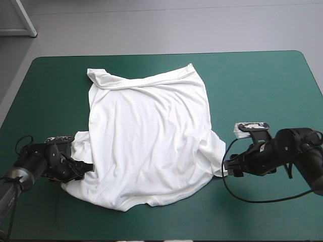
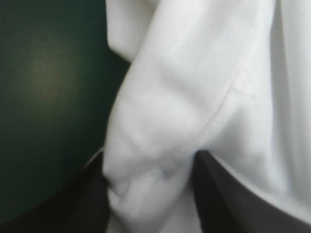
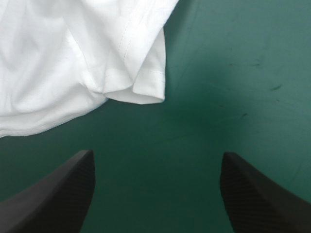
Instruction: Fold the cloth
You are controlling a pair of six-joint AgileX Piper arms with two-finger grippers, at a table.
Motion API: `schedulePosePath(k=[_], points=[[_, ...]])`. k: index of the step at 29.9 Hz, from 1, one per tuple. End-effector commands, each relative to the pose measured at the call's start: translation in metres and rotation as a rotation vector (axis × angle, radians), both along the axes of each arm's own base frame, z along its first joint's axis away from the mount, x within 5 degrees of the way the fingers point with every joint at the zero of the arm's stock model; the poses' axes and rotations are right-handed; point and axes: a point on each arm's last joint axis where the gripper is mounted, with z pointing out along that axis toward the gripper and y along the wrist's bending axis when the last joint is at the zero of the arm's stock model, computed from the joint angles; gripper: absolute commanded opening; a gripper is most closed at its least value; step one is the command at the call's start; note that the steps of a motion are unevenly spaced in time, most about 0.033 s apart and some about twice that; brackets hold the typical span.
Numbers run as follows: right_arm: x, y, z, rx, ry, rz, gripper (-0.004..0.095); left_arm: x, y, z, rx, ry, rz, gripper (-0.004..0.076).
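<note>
Soft white short-sleeved T-shirt [image 1: 149,136] flat on teal-green tabletop [image 1: 262,80]. The left wrist view shows left gripper [image 2: 150,160] fingers [image 2: 228,204] closing on wrinkled sleeve. Right gripper [image 3: 158,155] spread wide, hemmed sleeve ahead.

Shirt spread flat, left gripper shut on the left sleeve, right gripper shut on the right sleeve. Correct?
No. The right gripper is open, not shut on the right sleeve: the right wrist view shows its fingers apart over the bare teal-green cover, the sleeve lying ahead, untouched. The T-shirt is spread flat, but the left gripper is still closing on the left sleeve.
</note>
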Motion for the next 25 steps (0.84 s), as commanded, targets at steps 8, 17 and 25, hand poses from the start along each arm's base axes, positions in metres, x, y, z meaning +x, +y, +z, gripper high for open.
schedulePosePath(k=[8,17,25], points=[[0.032,0.058,-0.032,-0.039,-0.070,0.033,0.0669,0.001,-0.002,-0.019,-0.014,0.038,-0.030,-0.0004],[0.054,0.079,-0.081,-0.107,0.007,0.030,0.0661,0.001,-0.002,-0.019,-0.013,0.040,-0.034,-0.0006],[0.051,0.089,-0.078,-0.100,-0.038,0.094,0.0078,0.006,-0.002,-0.013,-0.010,0.023,-0.037,-0.0009]])
